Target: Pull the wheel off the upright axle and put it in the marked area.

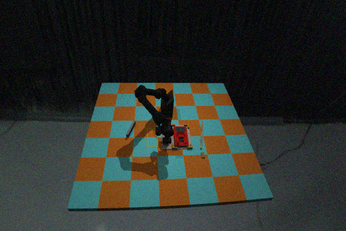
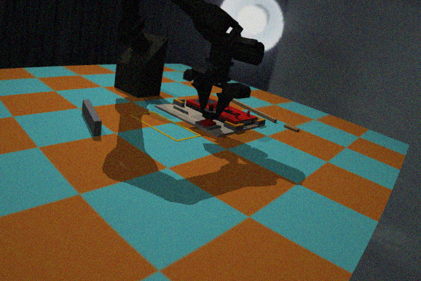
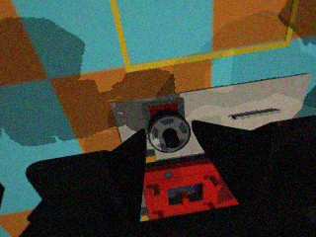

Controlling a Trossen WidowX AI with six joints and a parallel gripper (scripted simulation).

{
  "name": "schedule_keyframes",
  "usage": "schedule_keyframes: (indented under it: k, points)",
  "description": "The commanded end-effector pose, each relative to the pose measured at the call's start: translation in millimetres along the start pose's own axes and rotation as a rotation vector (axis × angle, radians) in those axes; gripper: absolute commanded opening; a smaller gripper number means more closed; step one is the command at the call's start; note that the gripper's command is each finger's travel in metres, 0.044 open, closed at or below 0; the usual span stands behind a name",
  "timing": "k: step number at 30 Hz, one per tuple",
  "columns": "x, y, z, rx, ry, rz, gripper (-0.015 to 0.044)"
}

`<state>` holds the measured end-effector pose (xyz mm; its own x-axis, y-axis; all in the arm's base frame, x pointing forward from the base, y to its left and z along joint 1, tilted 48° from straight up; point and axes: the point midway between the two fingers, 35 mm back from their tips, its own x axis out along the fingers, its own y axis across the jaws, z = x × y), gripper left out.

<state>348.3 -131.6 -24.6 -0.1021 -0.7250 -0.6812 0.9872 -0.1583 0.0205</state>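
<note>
The dark wheel [image 2: 209, 114] [image 3: 157, 133] sits low on the upright axle, above a small block with a red top [image 2: 206, 122] [image 3: 162, 107] on the light board's corner. The black axle end [image 2: 211, 106] shows above it. My gripper [image 2: 210, 114] [image 3: 168, 128] is lowered over the wheel, with one fingertip on each side of it. In the wrist view a narrow gap shows between each fingertip and the rim, so it is partly open. In the top view the arm hides the wheel. The marked area, a yellow outline [image 1: 152, 146] [image 2: 188, 137] [image 3: 207, 57], lies beside the board.
The light board [image 1: 167, 147] [image 2: 167, 108] [image 3: 212, 106] also bears a large red part [image 1: 180, 142] [image 2: 249, 116] [image 3: 160, 197] close beside the wheel. A grey bar [image 1: 130, 129] [image 2: 91, 120] stands beyond the marked area. A thin stick [image 1: 201, 136] and a small block [image 1: 203, 155] [image 2: 291, 128] lie past the board.
</note>
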Motion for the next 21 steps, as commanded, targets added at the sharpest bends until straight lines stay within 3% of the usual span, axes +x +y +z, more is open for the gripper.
schedule_keyframes:
  k: [1, 7, 13, 21]
  points:
    - [-0.7, -0.4, 0.4, 0.002, 0.000, -0.001, 0.0201]
    - [-0.7, -0.4, 0.4, 0.002, 0.000, -0.001, 0.0161]
    - [-1.8, -0.3, 0.4, 0.002, 0.000, -0.001, 0.0004]
    - [-4.4, -0.2, 0.2, 0.001, 0.000, -0.001, 0.0000]
